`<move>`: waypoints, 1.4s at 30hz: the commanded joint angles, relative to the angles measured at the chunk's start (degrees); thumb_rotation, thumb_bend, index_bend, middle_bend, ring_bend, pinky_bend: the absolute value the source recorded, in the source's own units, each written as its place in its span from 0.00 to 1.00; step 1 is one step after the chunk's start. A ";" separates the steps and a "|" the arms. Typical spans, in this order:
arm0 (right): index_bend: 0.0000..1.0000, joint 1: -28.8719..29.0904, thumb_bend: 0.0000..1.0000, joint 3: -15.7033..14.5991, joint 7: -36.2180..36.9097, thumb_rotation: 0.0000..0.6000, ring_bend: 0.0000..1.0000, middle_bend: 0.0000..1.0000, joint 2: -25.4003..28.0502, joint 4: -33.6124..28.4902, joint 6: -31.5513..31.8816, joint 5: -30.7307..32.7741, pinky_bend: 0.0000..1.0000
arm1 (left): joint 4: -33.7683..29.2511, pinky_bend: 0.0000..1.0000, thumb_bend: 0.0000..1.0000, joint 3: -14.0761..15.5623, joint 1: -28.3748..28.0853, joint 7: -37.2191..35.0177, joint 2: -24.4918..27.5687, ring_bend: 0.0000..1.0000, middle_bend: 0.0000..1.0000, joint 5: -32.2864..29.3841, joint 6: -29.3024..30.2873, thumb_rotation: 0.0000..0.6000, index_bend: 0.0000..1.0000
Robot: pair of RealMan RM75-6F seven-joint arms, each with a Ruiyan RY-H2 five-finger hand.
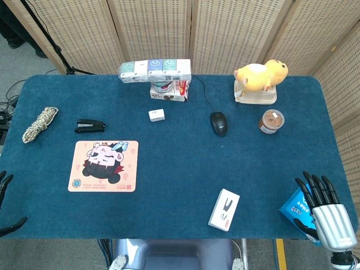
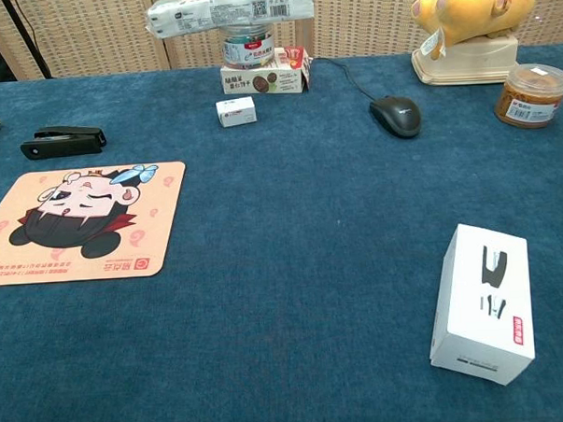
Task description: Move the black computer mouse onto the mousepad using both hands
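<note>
At the near right bench (image 1: 180, 185) edge the right robot hand (image 1: 326, 211) is hovering with fingers spread, holding nothing, nearer than the barely visible left robot hand (image 1: 5, 205), whose state I cannot tell, to the black computer mouse (image 1: 219, 122) lying far-left of it, long axis running near-to-far, well right of the mousepad (image 1: 104, 166).

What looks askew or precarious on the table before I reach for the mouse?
The long tissue pack balances across a can stacked on a snack box, overhanging both sides. The plush toy lies tipped over on its container. Nothing spilled. The mouse sits upright, its cable trailing toward the stack.
</note>
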 commanded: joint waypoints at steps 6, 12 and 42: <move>0.00 1.80 0.00 0.80 0.01 1.00 0.00 0.00 -0.87 0.40 -1.52 -0.83 0.00 | 0.00 0.00 0.00 -0.26 -0.19 -0.78 0.41 0.00 0.00 -0.16 -0.11 1.00 0.00; 0.00 6.04 0.00 2.81 0.45 1.00 0.00 0.00 -2.96 -1.22 -8.64 3.27 0.00 | 0.35 0.00 0.00 -0.51 -0.12 -2.05 0.68 0.00 0.00 -0.15 0.43 1.00 0.00; 0.00 46.20 0.00 24.36 -13.35 1.00 0.00 0.00 -35.05 25.33 -44.08 48.04 0.00 | -2.21 0.00 0.00 -3.78 -4.43 1.35 0.66 0.00 0.00 -9.30 -8.56 1.00 0.00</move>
